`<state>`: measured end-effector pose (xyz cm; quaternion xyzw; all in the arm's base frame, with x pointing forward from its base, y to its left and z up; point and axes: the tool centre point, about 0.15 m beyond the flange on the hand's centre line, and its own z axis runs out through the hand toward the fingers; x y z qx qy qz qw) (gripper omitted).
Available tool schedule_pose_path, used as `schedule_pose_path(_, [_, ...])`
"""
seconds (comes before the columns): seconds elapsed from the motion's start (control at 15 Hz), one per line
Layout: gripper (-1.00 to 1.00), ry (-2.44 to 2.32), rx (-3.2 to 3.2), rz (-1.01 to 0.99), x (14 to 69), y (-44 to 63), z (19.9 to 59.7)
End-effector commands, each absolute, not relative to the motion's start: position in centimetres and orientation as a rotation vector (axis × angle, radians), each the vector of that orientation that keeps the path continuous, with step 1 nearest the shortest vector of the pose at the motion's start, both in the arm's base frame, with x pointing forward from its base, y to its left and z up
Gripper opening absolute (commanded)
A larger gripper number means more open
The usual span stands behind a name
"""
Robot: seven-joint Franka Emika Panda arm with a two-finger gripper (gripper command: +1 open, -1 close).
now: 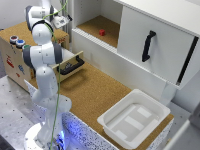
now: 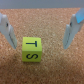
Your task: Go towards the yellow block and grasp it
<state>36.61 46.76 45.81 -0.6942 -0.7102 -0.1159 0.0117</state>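
The yellow block [image 2: 31, 50] lies on the cork top of the wooden drawer box, not visible in the exterior view. My gripper [image 2: 40, 30] hangs above it, released, fingers [image 2: 74, 31] spread wide, the block nearer one finger and touching neither.

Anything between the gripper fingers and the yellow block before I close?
No. In the wrist view only bare cork surface lies between the open gripper and the yellow block; nothing else intervenes.

I see a cork-topped counter [image 1: 95, 92] with a white cabinet [image 1: 150, 35] behind it. An empty white bin [image 1: 134, 119] sits on the counter.
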Motion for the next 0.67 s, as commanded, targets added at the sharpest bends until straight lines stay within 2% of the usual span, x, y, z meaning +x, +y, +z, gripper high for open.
schedule_pose_path(0.0, [1.0,-2.42,-2.138,-0.134,37.0,49.0,45.1])
schedule_pose_path(0.2, [1.0,-2.469,-2.125,-0.117,36.6,48.9,44.2])
schedule_pose_path(0.27, [-1.0,-2.479,-2.121,-0.108,36.4,48.8,43.9])
schedule_pose_path(0.6, [-1.0,-2.464,-2.115,-0.086,36.3,49.1,43.3])
